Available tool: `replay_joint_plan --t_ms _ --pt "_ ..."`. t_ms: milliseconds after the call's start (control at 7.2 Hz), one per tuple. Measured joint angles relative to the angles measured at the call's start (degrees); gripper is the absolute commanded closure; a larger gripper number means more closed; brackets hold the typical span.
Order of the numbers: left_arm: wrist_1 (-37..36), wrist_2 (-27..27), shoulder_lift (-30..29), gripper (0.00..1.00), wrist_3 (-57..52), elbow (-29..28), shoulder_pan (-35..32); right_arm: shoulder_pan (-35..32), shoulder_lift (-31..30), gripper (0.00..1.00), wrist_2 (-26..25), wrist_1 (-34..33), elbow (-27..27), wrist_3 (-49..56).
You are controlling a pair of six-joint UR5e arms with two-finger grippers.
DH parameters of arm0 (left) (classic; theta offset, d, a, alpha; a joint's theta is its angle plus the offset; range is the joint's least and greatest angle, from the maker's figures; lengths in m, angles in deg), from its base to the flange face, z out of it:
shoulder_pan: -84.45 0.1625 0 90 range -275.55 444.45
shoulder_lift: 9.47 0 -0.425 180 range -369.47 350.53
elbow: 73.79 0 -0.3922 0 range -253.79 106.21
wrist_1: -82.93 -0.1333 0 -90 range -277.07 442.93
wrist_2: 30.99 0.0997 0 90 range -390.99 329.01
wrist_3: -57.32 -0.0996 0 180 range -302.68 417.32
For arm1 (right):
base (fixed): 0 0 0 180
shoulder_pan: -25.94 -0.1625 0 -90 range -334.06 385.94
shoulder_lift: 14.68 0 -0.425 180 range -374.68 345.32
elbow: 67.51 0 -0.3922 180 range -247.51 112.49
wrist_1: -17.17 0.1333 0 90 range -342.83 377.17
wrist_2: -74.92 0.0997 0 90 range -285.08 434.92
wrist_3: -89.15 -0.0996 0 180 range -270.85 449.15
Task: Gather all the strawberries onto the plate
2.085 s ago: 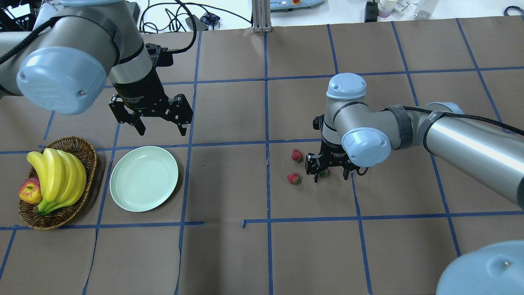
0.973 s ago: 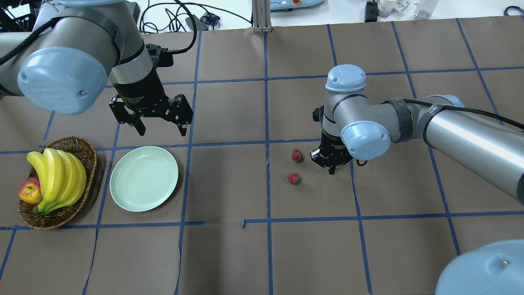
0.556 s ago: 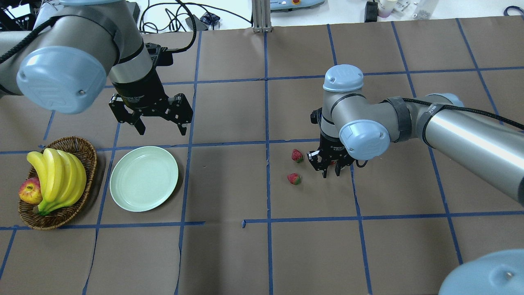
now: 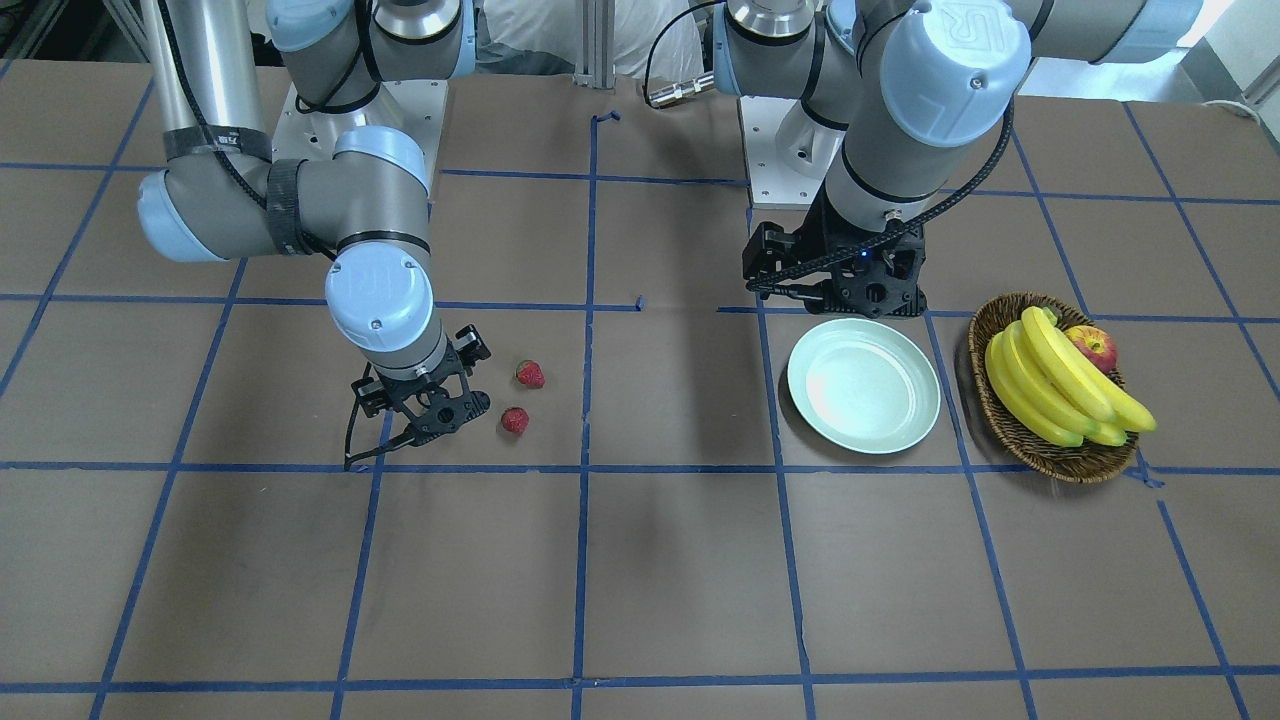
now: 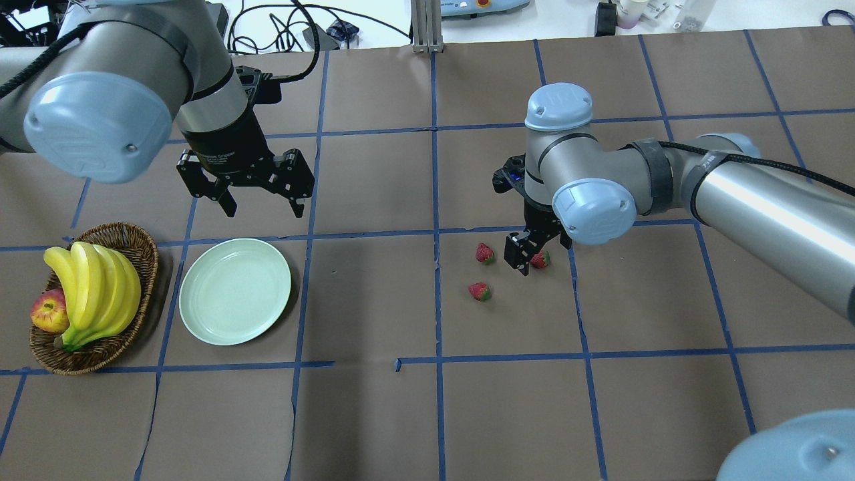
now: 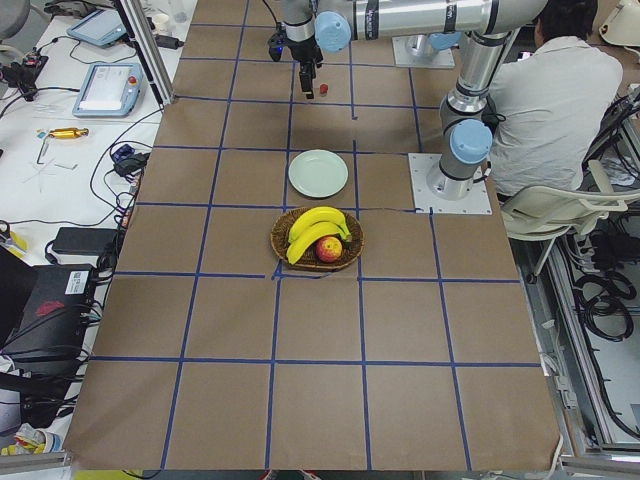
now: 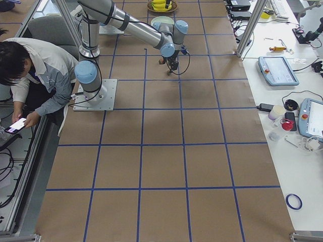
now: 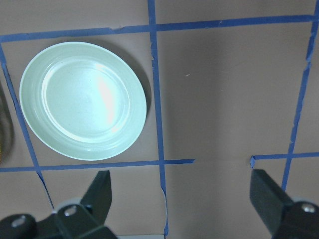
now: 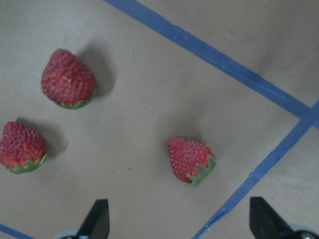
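The right gripper (image 9: pixel 178 214) stands wide open and holds nothing. Both fingers (image 9: pixel 98 219) show only as dark tips at the bottom edge of the wrist view, with bare brown paper between them. One of the strawberries (image 9: pixel 190 160) lies on the table just ahead of that gap, nearer the finger on the view's right but apart from both, its green cap turned toward the gripper. In the overhead view this berry sits just beside the one black finger that shows. The other two strawberries (image 9: pixel 68 77) (image 9: pixel 21 147) lie close together further out, beyond the other finger, also on the table and untouched.

The left gripper (image 8: pixel 178 175) is likewise spread wide and empty, hanging above the table with nothing touching its fingers. The plate (image 8: pixel 82 99) lies ahead of it, toward its finger on the view's left, flat on the paper. No strawberry is on it; all three are well apart from the plate, over by the right gripper.
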Motion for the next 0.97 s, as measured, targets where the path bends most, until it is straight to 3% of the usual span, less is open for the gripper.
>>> replay_joint_plan --t_ms 278,556,834,973 --pt "0.0 -0.1 -0.1 0.00 0.1 0.2 0.0 0.0 1.2 0.00 0.0 -4.2 -0.5 5.2" --pt "0.0 -0.1 -0.2 0.00 0.2 0.4 -0.1 0.0 2.4 0.15 0.2 -5.9 -0.6 7.7" --pt "-0.3 -0.1 -0.2 0.00 0.2 0.5 -0.1 0.0 3.1 0.22 0.2 -6.6 -0.7 9.2" --pt "-0.4 -0.1 -0.2 0.00 0.2 0.5 -0.1 0.0 3.4 0.39 0.2 -6.6 -0.7 9.4"
